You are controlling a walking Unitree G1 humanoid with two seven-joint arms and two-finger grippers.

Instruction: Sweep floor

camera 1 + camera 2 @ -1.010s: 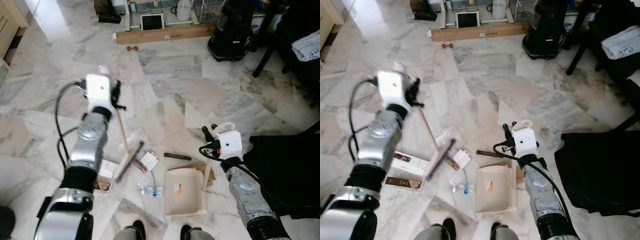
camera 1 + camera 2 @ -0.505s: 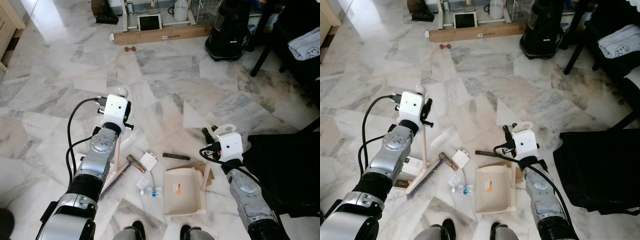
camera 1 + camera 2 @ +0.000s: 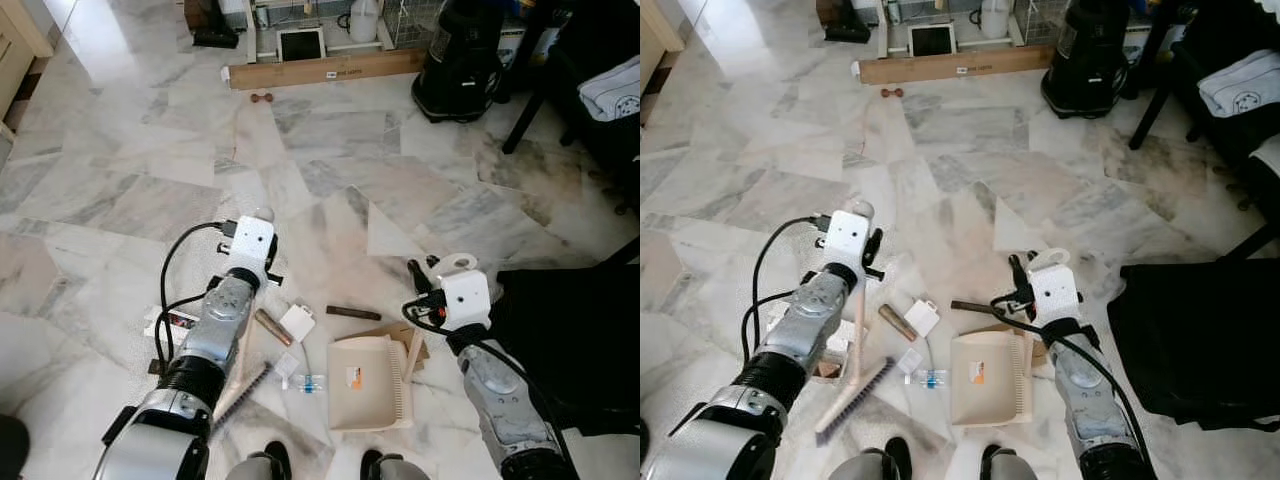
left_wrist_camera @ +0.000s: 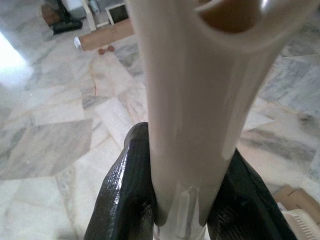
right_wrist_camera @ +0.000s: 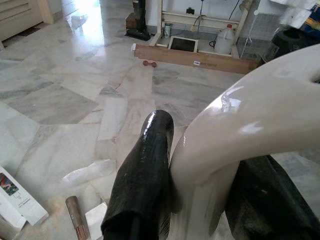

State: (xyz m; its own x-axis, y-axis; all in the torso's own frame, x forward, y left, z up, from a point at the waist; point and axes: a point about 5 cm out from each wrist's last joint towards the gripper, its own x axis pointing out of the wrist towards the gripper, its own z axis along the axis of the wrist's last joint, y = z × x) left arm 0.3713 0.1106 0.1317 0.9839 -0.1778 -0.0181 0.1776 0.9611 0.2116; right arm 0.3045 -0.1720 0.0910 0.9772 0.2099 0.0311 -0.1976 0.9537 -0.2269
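Note:
My left gripper [image 3: 868, 260] is shut on the upper handle of a cream hand broom [image 3: 858, 335]; its black fingers [image 4: 127, 200] clamp the handle. The brush head [image 3: 240, 390] rests on the marble floor near my feet. My right gripper [image 3: 424, 288] is shut on the looped handle of a cream dustpan [image 3: 368, 385], which lies flat to the right of the brush. Between them lies litter: a brown cylinder [image 3: 272, 327], a small white box [image 3: 297, 322], a white packet [image 3: 287, 364] and a clear-blue wrapper [image 3: 308, 382]. A dark stick [image 3: 353, 313] lies beyond the pan.
Flat printed boxes [image 3: 172, 322] lie left of the broom. A black bag [image 3: 570, 340] sits at the right. Farther off stand a black vacuum [image 3: 465, 60], a long cardboard box [image 3: 325, 68] and dark chair legs [image 3: 520, 110]. My feet [image 3: 270, 462] are at the bottom edge.
My left arm has come down and to the right with the broom. The brush head has slid back toward my feet. The right arm and dustpan stayed put.

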